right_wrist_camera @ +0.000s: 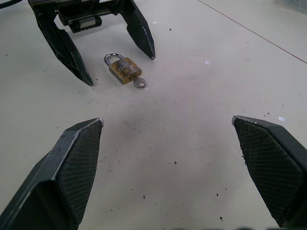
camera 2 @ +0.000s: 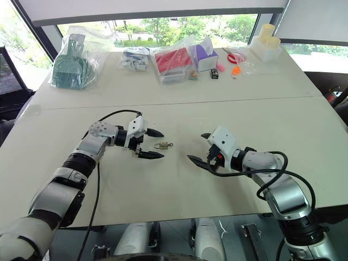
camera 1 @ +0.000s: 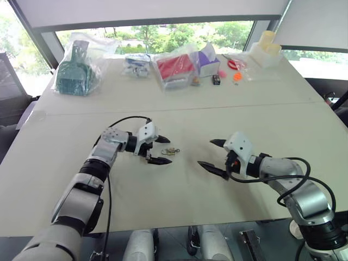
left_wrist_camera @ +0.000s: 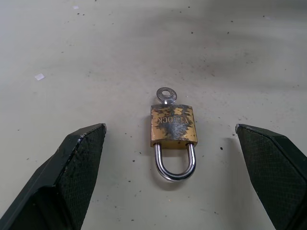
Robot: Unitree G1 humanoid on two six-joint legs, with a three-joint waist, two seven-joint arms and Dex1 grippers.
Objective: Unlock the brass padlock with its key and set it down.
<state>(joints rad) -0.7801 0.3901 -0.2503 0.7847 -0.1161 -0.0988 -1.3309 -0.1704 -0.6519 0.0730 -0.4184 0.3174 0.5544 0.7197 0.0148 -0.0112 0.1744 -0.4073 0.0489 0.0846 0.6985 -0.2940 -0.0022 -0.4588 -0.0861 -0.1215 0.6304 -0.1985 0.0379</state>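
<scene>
The brass padlock (left_wrist_camera: 173,126) lies flat on the pale table (camera 1: 179,196), both legs of its silvery shackle (left_wrist_camera: 175,165) meeting the body. The key (left_wrist_camera: 166,94) sticks out of the end opposite the shackle. My left gripper (camera 1: 169,150) is open, low over the table, one finger on each side of the shackle end and touching nothing. To the right of the padlock, my right gripper (camera 1: 205,153) is open and empty, pointing at the lock from a short way off. In the right wrist view the padlock (right_wrist_camera: 123,68) rests between the left gripper's fingers (right_wrist_camera: 67,52).
Along the far side of the table sit a bagged green scoop (camera 1: 73,68), a bagged red box (camera 1: 176,68), a purple box (camera 1: 206,60), a small black item (camera 1: 216,79) and a yellow object in a bag (camera 1: 266,46). A seam (camera 1: 217,106) crosses the tabletop.
</scene>
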